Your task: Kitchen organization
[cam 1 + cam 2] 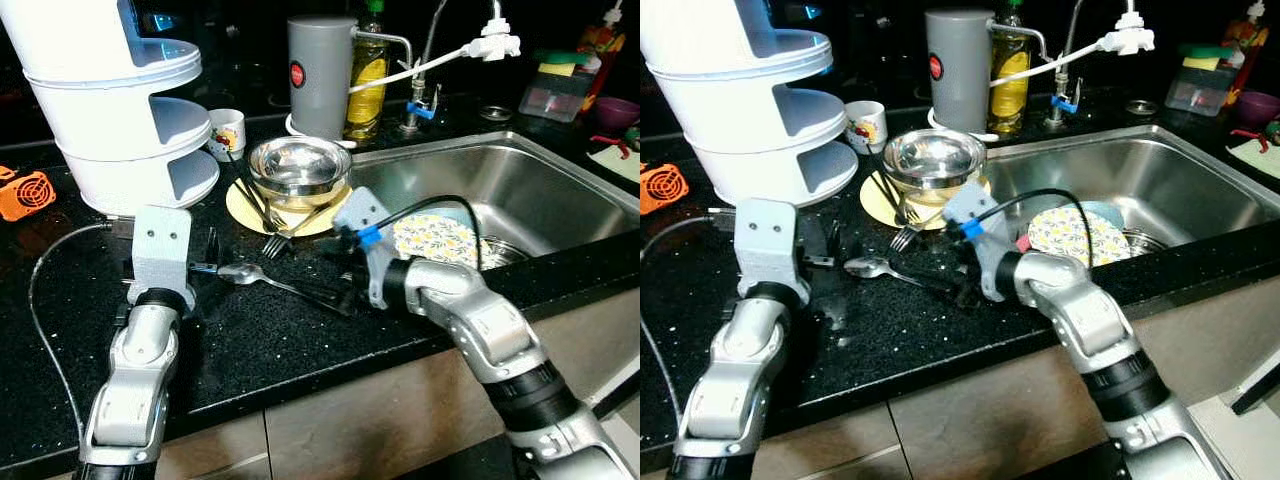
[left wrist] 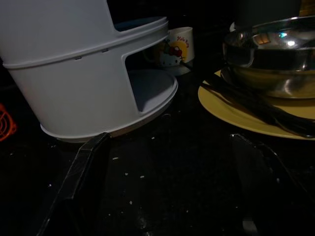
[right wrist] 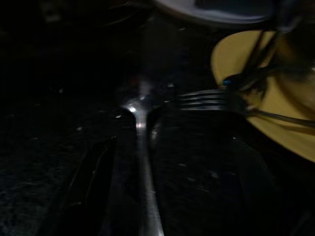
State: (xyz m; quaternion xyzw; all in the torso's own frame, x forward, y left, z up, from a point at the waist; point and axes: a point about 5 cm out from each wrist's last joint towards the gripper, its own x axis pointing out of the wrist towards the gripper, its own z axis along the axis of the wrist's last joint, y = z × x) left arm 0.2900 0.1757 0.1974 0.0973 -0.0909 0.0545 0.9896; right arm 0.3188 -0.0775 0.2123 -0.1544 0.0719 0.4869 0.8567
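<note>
A: What's close by?
B: A black speckled counter (image 1: 250, 340). A spoon (image 1: 262, 279) lies on it. The right gripper (image 1: 338, 296) is at its handle, fingers apart, one each side.

A: And the left gripper (image 1: 205, 262)?
B: Open too, at nine o'clock from the spoon.

A: Further back?
B: A steel bowl (image 1: 298, 170) on a yellow plate (image 1: 245, 208) at twelve o'clock. A white rack (image 1: 120, 110) at ten, the sink (image 1: 530, 190) at two.

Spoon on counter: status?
Right gripper open, straddling spoon handle. Left gripper open near white rack. Spoon flat on counter, not gripped. Fork close by.
</note>
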